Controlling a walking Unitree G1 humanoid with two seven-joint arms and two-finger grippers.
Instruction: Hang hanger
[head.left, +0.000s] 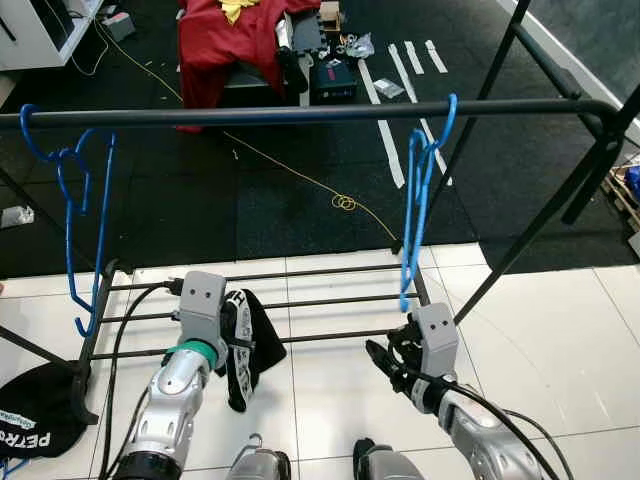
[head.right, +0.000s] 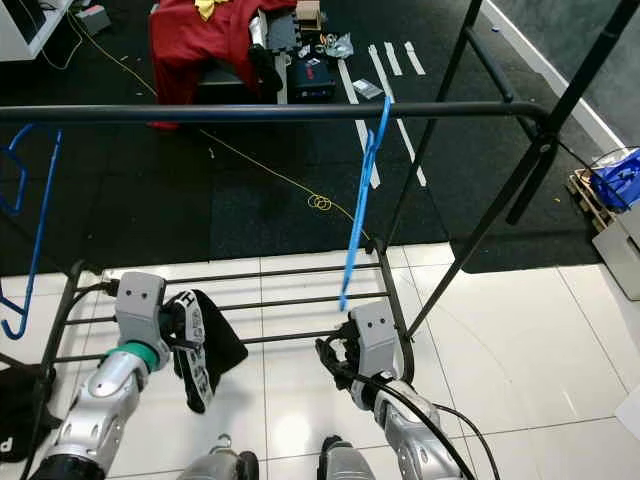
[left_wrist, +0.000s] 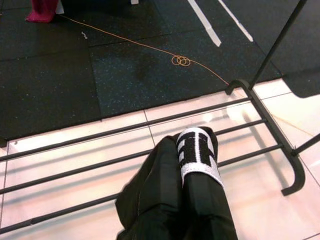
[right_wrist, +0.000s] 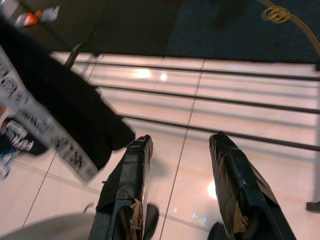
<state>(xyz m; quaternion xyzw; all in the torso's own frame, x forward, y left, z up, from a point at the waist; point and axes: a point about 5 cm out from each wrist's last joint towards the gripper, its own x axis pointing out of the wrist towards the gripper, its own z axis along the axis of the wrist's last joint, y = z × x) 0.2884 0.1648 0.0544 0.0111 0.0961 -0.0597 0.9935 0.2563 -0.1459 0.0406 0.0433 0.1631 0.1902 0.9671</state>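
The blue hanger (head.left: 418, 200) hangs hooked on the black rail (head.left: 300, 115), directly above the right gripper (right_wrist: 180, 165), whose fingers (right_wrist: 125, 185) stand apart and hold nothing. The left gripper (head.left: 240, 345), level with it, is clamped on a black garment (left_wrist: 175, 200) above the rack's low bars (head.left: 320, 300).

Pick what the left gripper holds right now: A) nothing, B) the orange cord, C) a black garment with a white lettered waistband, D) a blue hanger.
C: the left gripper is shut on the black garment with its white lettered waistband, held above the rack's lower bars, while both blue hangers hang on the top rail.
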